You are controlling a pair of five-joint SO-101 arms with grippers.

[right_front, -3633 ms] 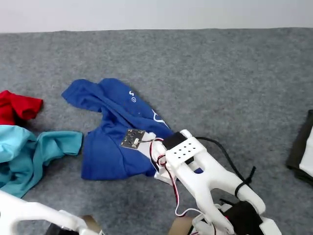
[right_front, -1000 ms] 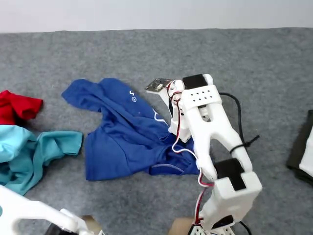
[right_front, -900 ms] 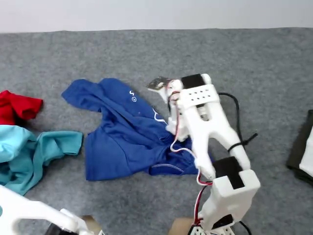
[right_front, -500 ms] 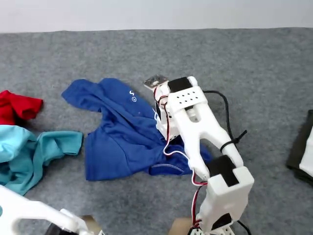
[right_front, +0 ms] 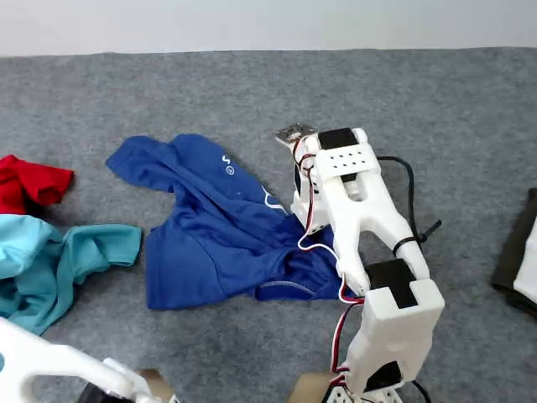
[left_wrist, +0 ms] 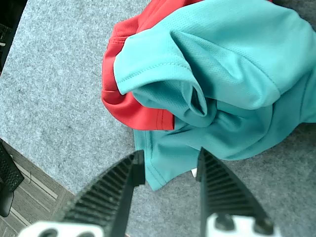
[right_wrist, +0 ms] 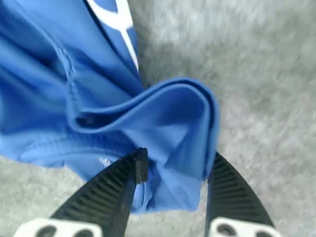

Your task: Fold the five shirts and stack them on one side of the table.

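Between the parted jaws of the right tool (right_wrist: 177, 165): a raised fold of the blue shirt (right_wrist: 148, 123), which lies crumpled on the worktop (right_front: 436, 101). Fabric judged thin, limp, light and likely slippery, so pinch this doubled hem edge. Left tool (left_wrist: 170, 160) gapes wide above the teal shirt (left_wrist: 222, 74) and the red shirt (left_wrist: 128, 108).

Royal blue shirt (right_front: 210, 243), thin white markings printed across it. Teal shirt (right_front: 50, 260), plain all over, and a plain red shirt (right_front: 29, 183). Mottled grey felt table (right_front: 403, 92). The right arm (right_front: 361, 210) is white with black patches and red-and-white wires.
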